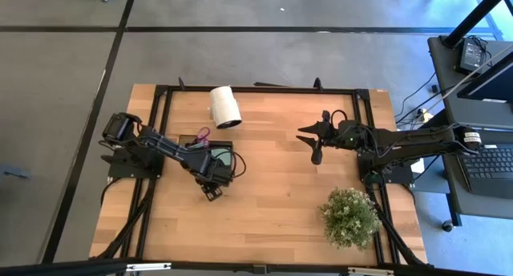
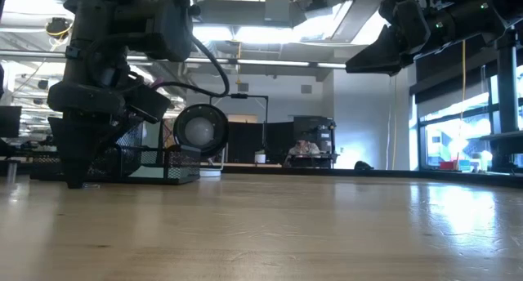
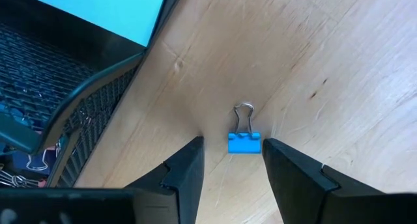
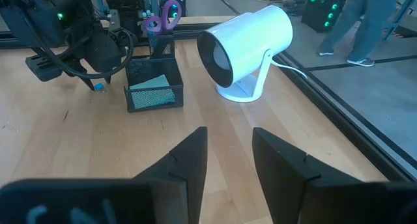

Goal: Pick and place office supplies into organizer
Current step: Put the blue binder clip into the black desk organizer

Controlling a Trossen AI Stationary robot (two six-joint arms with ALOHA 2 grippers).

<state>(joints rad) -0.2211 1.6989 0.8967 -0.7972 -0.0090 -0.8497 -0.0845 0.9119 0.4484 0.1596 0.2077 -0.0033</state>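
The black mesh organizer [image 1: 218, 157] [image 4: 153, 88] stands on the table's left half. It holds a light green sticky-note pad [image 4: 154, 83] and purple-handled scissors [image 4: 171, 12]; small clips lie in a compartment [image 3: 29, 165]. A small blue binder clip [image 3: 244, 142] [image 4: 99, 87] lies flat on the wood just beside the organizer's near wall. My left gripper [image 3: 232, 160] [image 1: 212, 188] points down over it, open, one finger on each side of the clip, apart from it. My right gripper [image 1: 313, 144] [image 4: 228, 152] waits open, raised over the table's right half.
A white cylinder on a stand [image 1: 225, 106] [image 4: 251, 42] sits by the far edge, right of the organizer. A bushy potted plant [image 1: 349, 216] stands at the near right corner. Bare wood lies between the arms. A person [image 4: 365, 22] walks beyond the table.
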